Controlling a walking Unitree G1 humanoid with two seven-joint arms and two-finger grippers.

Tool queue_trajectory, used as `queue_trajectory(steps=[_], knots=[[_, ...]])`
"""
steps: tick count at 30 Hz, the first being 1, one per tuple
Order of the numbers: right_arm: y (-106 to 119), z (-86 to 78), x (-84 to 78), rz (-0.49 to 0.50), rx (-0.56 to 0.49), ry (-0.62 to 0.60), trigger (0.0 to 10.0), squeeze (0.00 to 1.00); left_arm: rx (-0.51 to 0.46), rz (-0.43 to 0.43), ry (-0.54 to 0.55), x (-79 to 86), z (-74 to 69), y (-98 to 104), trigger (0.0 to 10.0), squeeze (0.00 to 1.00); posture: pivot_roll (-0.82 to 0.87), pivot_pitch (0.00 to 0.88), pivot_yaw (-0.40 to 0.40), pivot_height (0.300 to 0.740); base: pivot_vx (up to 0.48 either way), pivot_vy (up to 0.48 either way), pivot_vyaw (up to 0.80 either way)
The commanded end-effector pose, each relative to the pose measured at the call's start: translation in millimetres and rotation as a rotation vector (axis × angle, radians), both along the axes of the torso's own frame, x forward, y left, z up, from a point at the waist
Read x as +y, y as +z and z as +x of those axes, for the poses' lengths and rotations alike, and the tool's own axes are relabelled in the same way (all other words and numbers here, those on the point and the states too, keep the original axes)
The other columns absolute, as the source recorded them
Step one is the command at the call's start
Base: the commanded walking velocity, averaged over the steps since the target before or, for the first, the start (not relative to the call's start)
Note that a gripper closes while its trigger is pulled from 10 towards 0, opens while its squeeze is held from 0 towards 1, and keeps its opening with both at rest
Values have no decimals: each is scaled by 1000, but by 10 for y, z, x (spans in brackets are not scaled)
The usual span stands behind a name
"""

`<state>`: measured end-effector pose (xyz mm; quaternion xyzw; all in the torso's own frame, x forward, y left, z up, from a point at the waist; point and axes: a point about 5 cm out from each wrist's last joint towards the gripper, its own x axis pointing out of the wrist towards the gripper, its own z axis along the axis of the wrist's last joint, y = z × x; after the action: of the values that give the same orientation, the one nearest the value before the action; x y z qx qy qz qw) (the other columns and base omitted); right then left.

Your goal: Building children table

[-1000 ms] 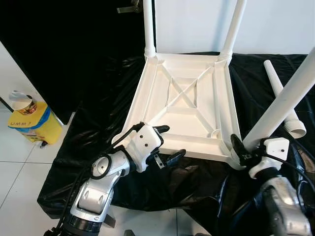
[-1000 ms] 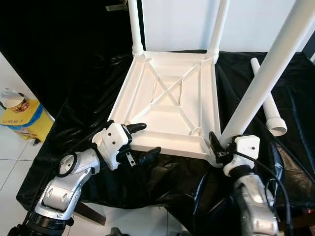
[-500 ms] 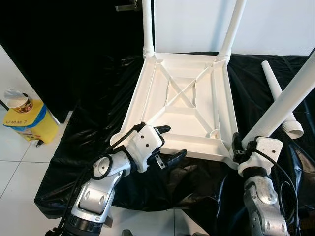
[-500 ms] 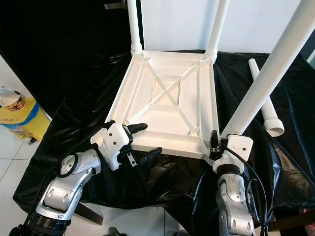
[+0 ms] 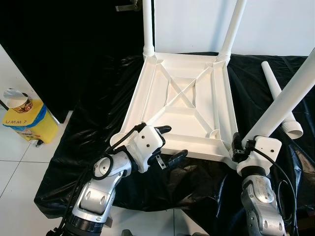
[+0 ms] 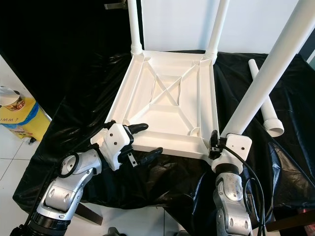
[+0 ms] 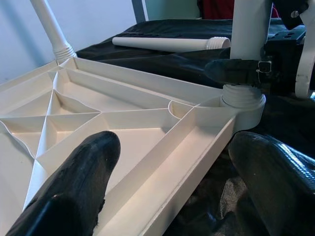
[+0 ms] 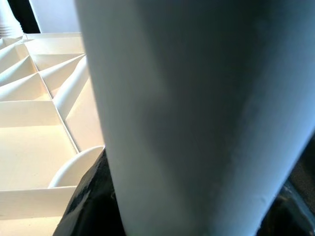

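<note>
About as steep as before, leg (image 6: 266,78) clamped by right fingers (image 6: 214,142).

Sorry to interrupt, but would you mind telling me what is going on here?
The robot is assembling a small white table, which lies upside down on black sheeting. Two legs stand in the far corners. The right claw grips a third leg at its base, seated at the near right corner socket. The left claw is open around the table's near edge by the corner with no leg. A fourth leg lies loose on the sheeting.
</note>
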<state>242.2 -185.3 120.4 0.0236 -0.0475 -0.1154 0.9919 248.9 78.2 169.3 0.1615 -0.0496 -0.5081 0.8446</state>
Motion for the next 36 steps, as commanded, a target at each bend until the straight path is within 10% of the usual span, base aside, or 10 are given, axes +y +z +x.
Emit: queue_trajectory(steps=[1, 2, 3, 15, 16, 18, 19, 36], knots=[[-79, -12, 69, 12, 50, 42, 10000, 71, -13, -9, 57, -7, 16, -20, 10000, 0, -51, 33, -2, 740, 0, 0, 0], [-75, -15, 65, 9, 48, 47, 10000, 702, -13, -8, 57, -6, 15, -21, 10000, 0, -51, 33, -2, 740, 0, 0, 0], [-65, -19, 64, 1, 43, 61, 10000, 1000, -13, -8, 57, -6, 14, -21, 10000, 0, -51, 34, -1, 740, 0, 0, 0], [2, -47, -11, -23, 5, 139, 10000, 1000, -13, -7, 56, -10, 1, -26, 10000, 0, -52, 39, -1, 740, 0, 0, 0], [10, -58, -40, -31, 0, 180, 10000, 427, -13, -6, 56, -9, 1, -26, 10000, 0, -52, 39, 2, 740, 0, 0, 0], [10, -58, -40, -31, 0, 180, 10000, 427, -13, -6, 56, -9, 1, -26, 10000, 0, -52, 39, 2, 740, 0, 0, 0], [37, -76, -103, -58, -19, 285, 10000, 0, -15, -4, 56, -5, 4, -22, 10000, 0, -54, 40, 7, 740, 0, 0, 0], [58, 3, -343, -186, 21, 623, 10000, 0, -22, 3, 47, 4, 31, 5, 10000, 0, -62, 53, 35, 740, 0, 0, 0]])
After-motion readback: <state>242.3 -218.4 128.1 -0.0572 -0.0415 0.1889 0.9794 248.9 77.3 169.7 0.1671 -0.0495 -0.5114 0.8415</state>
